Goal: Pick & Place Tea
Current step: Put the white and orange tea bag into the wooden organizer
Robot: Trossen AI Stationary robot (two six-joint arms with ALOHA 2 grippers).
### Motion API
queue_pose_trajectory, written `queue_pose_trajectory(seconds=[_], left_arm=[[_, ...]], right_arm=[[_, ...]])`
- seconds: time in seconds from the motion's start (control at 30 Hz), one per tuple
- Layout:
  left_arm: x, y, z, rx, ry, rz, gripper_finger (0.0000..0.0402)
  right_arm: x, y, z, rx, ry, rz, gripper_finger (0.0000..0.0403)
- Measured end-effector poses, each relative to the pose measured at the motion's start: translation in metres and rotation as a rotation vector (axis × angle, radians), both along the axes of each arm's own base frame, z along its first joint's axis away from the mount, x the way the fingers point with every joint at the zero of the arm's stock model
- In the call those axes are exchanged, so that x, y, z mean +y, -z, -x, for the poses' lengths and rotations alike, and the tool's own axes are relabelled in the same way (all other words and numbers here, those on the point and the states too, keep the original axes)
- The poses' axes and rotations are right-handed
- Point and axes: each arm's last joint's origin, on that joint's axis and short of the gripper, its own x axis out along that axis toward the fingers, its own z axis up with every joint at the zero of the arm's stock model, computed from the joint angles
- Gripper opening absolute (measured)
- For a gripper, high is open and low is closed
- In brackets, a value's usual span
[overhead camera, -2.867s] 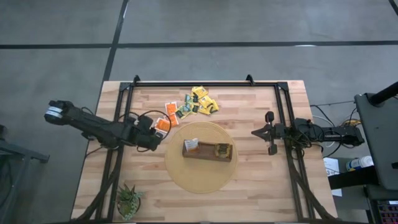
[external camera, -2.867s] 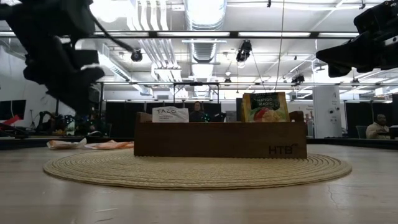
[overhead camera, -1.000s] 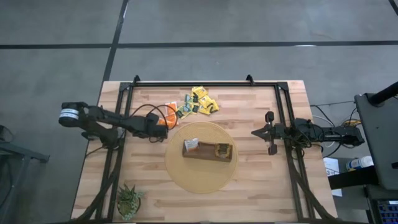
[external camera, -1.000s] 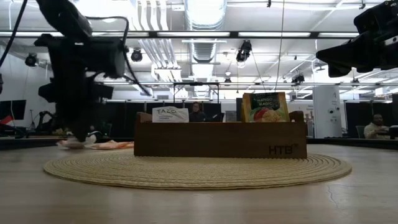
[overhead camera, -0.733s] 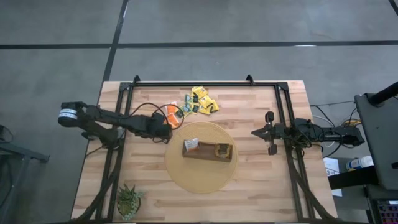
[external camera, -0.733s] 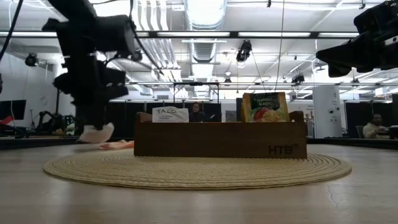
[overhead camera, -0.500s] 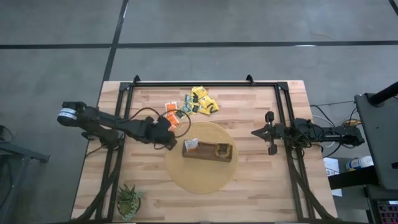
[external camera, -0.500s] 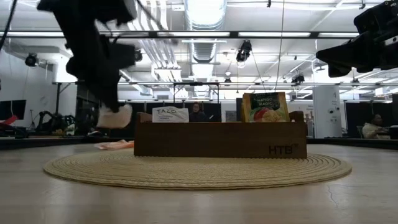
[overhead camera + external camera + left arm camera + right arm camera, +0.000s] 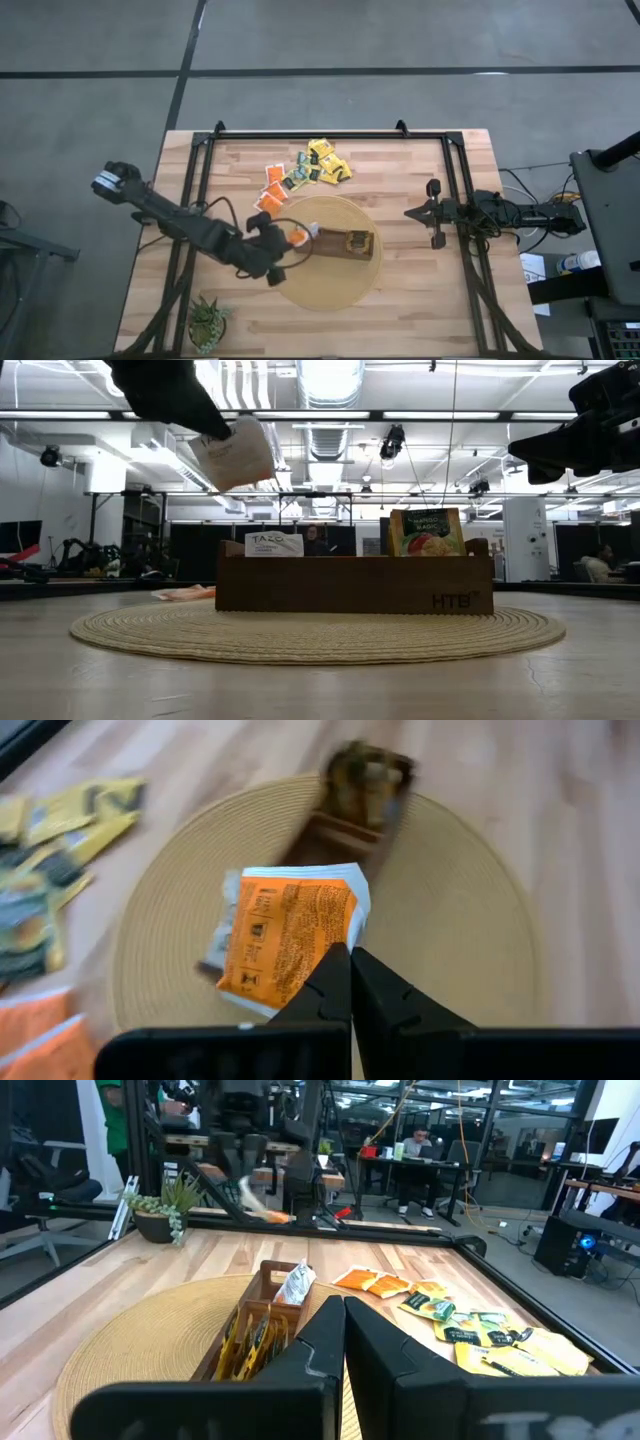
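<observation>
One flat orange tea sachet [image 9: 290, 934] pinched in left end effector [image 9: 349, 960], carried above long dark-brown wooden box [image 9: 335, 241]; next: lower into compartment, release.

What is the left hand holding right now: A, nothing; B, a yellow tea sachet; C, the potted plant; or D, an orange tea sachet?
D: the left hand is shut on an orange tea sachet, carried above the round woven mat near the brown box.

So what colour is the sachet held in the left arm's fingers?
Orange with a white edge; the sachet shows best in the left wrist view.
</observation>
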Motion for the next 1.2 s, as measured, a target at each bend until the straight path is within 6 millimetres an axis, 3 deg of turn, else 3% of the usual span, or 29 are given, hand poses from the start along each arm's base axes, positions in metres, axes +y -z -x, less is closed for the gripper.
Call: queue_pose_trajectory(seconds=[0.27,0.53,1.2], left_arm=[[0.006,0.011,-0.004,0.017,0.039,0.008,0.0000],[0.009,0.022,-0.025,0.024,0.169,0.089,0.0000],[0.043,0.049,-0.047,0.139,0.105,0.169,0.0000]], right_arm=[[0.000,0.000,0.000,-0.001,0.000,0.000,0.0009],[0.000,0.000,0.000,0.000,0.000,0.000,0.0008],[0.000,0.000,0.000,0.000,0.000,0.000,0.0008]])
